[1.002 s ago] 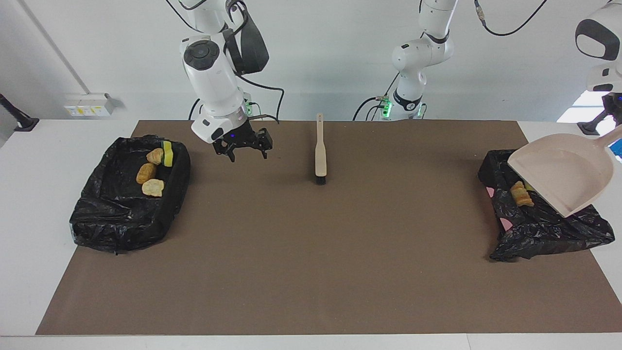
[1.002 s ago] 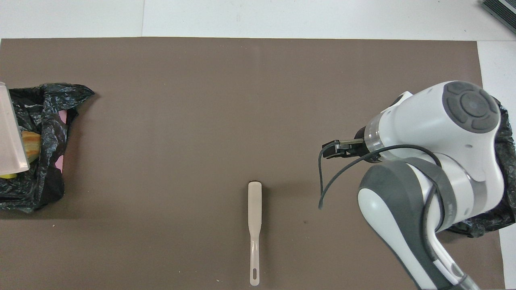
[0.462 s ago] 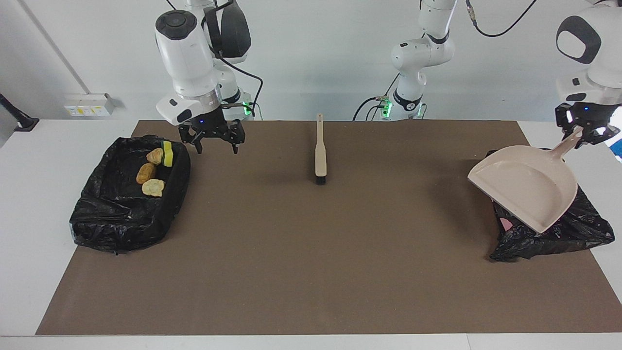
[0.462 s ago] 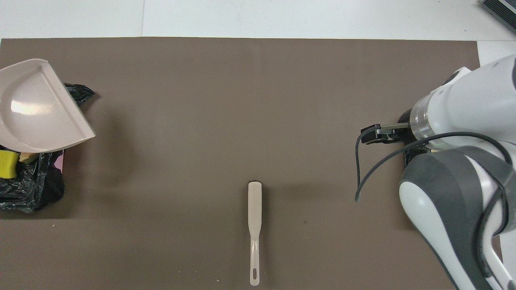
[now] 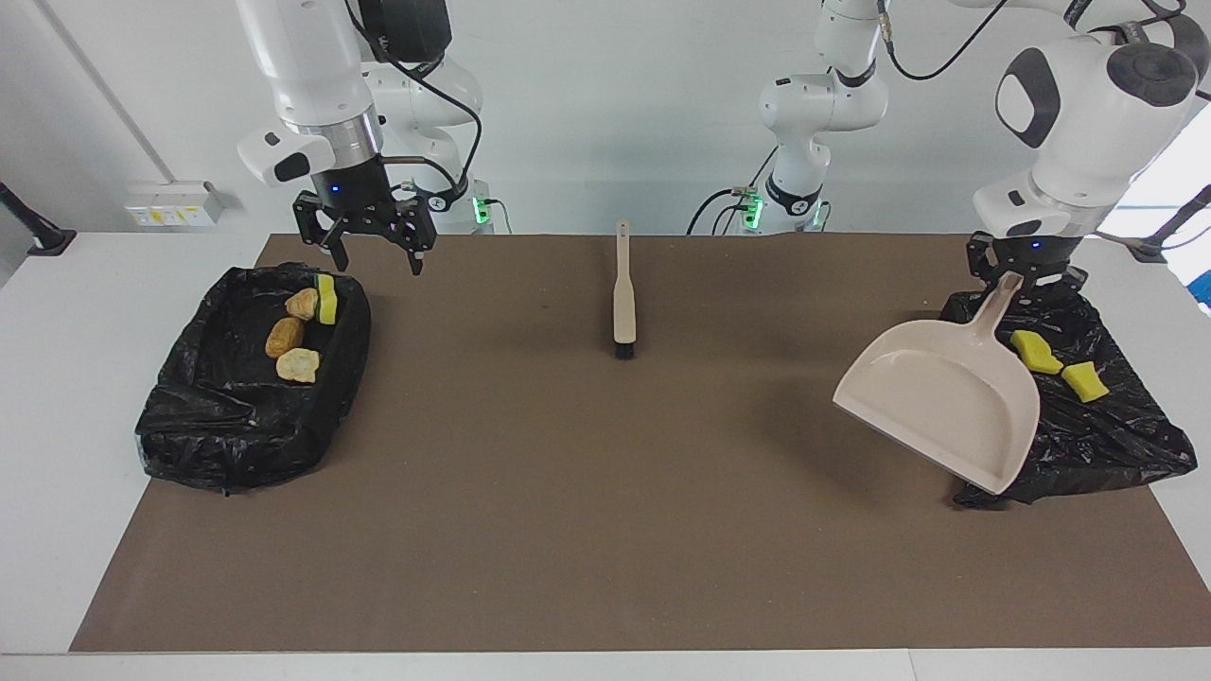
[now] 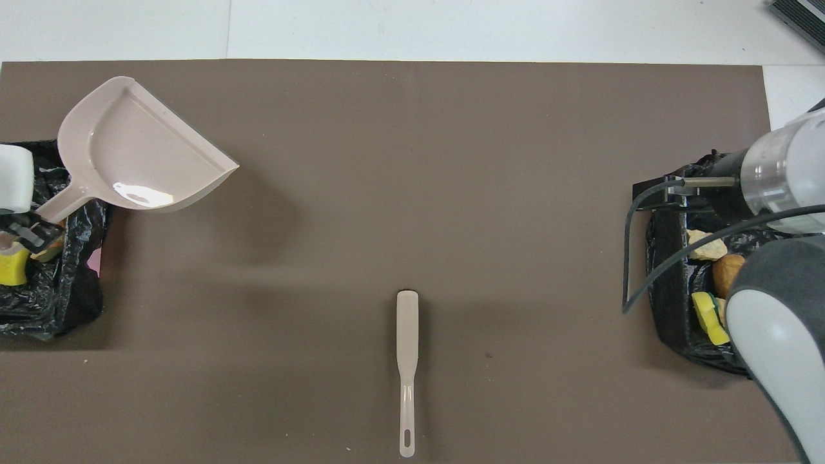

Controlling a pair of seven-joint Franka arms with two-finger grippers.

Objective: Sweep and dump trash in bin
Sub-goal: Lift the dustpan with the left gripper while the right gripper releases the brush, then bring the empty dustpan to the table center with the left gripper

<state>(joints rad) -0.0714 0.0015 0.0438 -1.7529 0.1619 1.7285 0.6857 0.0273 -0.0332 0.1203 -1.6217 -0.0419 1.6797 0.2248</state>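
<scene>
Evidently light and squashy, the trash [image 5: 1036, 351] is already in the bins, left gripper [image 5: 1026, 276] clamped on dustpan [image 5: 946, 402] handle, right gripper [image 5: 367, 248] jaws apart.

A white tabletop [image 5: 57, 312] carries a big brown mat [image 5: 624, 492] that covers nearly all of it, leaving white margins at both ends and a thin strip along the edge farthest from the robots. On the mat, a beige hand brush [image 5: 623, 293] lies at the middle of the edge nearest the robots, handle toward them, dark bristles pointing toward the mat's centre. At the right arm's end a black-lined bin [image 5: 248, 378] sits across the mat's edge, partly on white tabletop. At the left arm's end a second black-lined bin [image 5: 1088, 435] rests on the mat near its edge.
</scene>
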